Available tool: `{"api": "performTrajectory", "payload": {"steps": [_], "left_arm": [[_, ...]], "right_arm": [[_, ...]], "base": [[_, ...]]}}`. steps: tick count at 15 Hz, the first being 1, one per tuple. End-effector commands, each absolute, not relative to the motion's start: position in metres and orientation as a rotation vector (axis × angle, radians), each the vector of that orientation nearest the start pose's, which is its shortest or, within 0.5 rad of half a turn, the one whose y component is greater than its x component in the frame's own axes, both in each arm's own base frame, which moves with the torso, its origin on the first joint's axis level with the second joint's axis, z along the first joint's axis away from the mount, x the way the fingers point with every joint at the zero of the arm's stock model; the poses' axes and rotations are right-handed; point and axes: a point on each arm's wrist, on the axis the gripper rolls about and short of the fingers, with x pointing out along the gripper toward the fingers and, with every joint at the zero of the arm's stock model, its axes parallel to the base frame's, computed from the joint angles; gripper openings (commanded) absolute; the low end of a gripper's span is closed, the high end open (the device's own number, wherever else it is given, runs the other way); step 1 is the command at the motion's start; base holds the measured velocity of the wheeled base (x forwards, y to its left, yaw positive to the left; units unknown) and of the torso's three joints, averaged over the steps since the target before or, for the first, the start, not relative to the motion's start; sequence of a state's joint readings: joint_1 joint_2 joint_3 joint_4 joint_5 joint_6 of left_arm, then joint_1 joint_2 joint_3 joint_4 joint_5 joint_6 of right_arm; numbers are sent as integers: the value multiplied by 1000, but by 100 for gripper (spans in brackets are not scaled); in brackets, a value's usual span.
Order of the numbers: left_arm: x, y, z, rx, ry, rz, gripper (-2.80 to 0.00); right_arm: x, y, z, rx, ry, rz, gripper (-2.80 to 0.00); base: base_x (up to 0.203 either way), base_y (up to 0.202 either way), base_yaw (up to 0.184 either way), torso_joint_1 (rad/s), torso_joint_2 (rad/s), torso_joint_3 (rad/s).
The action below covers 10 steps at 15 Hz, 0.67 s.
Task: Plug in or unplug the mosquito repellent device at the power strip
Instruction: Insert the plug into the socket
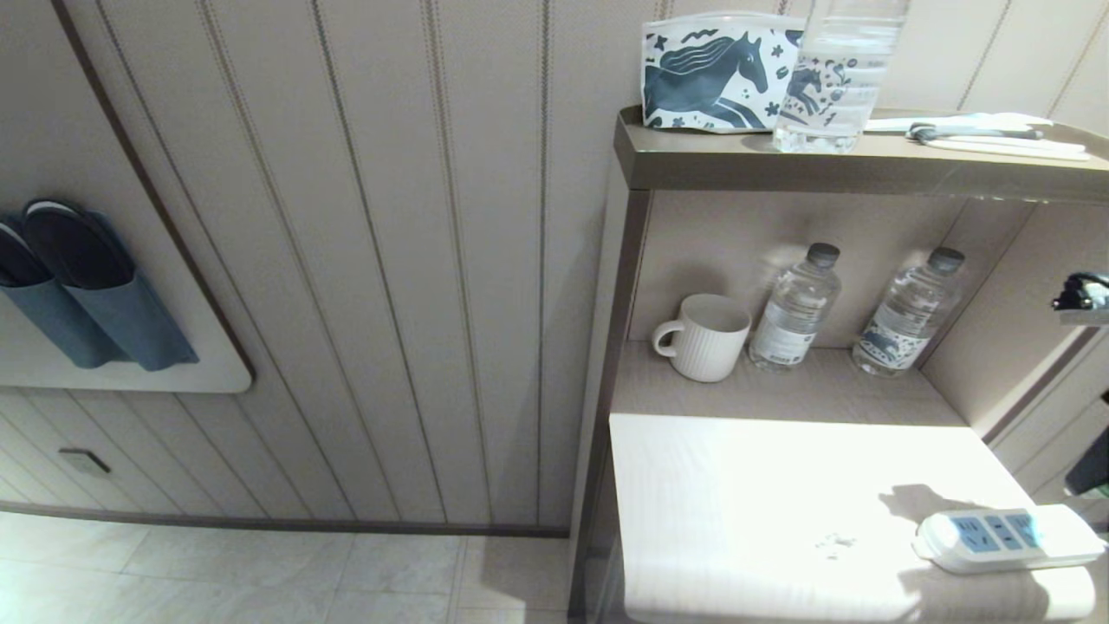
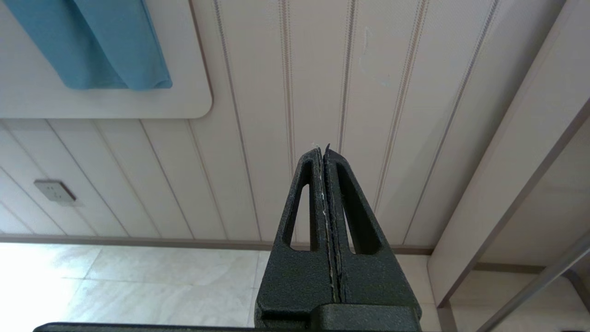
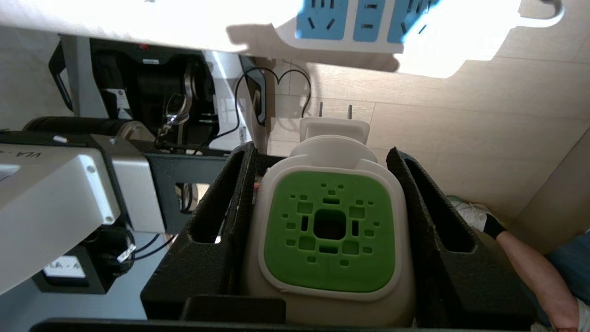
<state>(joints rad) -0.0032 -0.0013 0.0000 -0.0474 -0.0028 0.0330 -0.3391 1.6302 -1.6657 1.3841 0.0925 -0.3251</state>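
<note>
Beyond the right gripper (image 3: 322, 184), past the table edge, stand a dark machine frame (image 3: 138, 92) with a looping black cable (image 3: 272, 87); a person's leg and shoe (image 3: 507, 235) lie to one side. Its fingers (image 3: 221, 216) press both flanks of the mosquito repellent device (image 3: 329, 230), green cap facing the camera, its two prongs pointing ahead toward the power strip (image 3: 368, 27), near but apart, nothing between them. The left gripper (image 2: 325, 152) is pressed closed, facing the panelled wall (image 2: 276, 92).
</note>
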Motion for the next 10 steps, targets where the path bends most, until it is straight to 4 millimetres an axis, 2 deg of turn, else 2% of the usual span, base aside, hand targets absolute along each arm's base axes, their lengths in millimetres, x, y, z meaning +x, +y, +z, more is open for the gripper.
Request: {"api": "performTrajectory", "payload": {"steps": [1, 10], "left_arm": [[-23, 0, 81, 32, -49, -5, -280], [-23, 0, 81, 32, -49, -5, -280]], "right_arm": [[202, -69, 272, 12, 1338, 8, -280], [216, -73, 252, 20, 1416, 18, -280]], "base": [[0, 0, 0, 0, 0, 0], [0, 0, 0, 0, 0, 0]]}}
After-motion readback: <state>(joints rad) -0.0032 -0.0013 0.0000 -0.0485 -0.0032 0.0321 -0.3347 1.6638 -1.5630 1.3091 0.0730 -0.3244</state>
